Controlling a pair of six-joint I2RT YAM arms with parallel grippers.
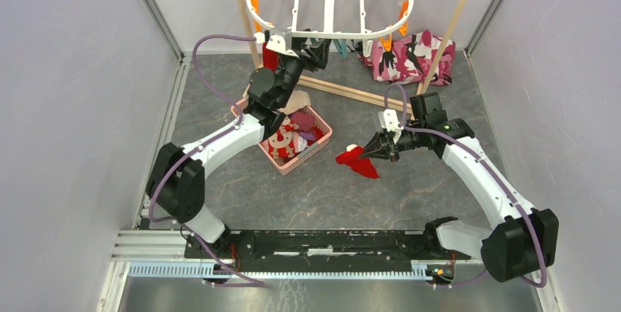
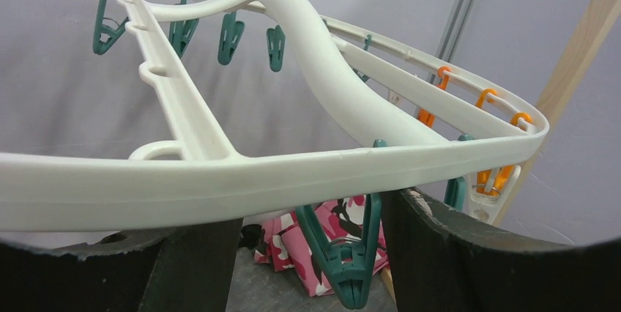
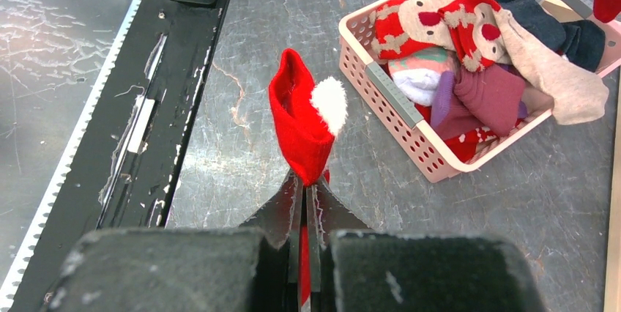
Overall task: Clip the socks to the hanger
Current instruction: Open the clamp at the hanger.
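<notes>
Pale lavender walls point(image 1: 73, 70) and aluminium corner posts point(image 1: 157, 12) enclose a grey marbled table point(image 1: 329, 195), evenly lit.

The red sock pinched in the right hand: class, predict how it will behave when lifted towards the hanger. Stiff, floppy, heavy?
Probably floppy: the red sock bunches and creases where the right hand pinches it. Likely light, since a narrow fingertip pinch holds it. Unlikely to slip, as the knit fabric looks soft and grippy.
</notes>
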